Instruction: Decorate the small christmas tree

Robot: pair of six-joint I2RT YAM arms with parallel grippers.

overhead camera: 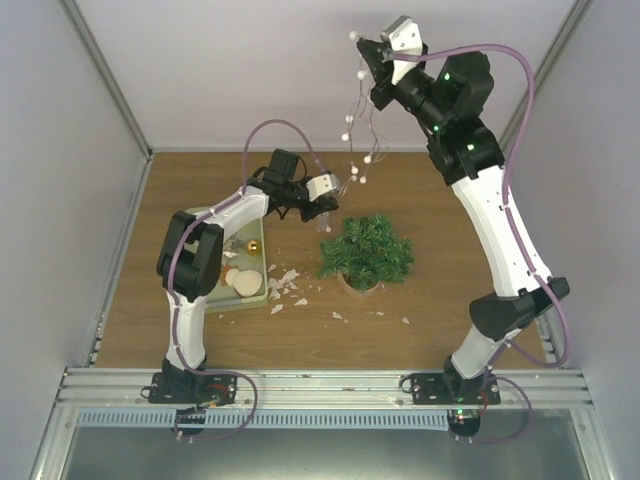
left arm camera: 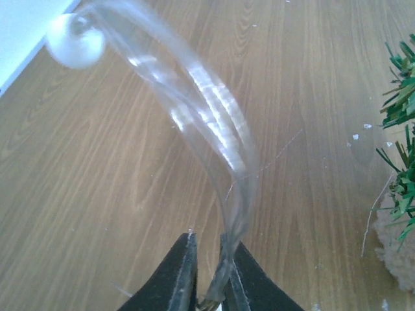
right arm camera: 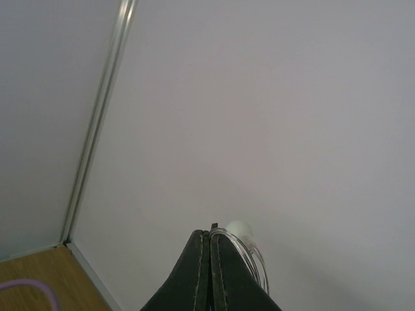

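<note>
Left hand (overhead camera: 335,205) closes on and raised right hand (overhead camera: 364,52) pinches the bead garland (overhead camera: 362,120); small christmas tree (overhead camera: 365,250) just right of left hand.

The wooden desk (overhead camera: 300,345) carries the small christmas tree (overhead camera: 365,250) near its middle, a pale green tray (overhead camera: 245,303) by the left edge, and white scraps (overhead camera: 285,285) scattered between them.

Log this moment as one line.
left fingers: closing on garland, low | right fingers: shut on garland, raised | tree: upright, undraped
</note>
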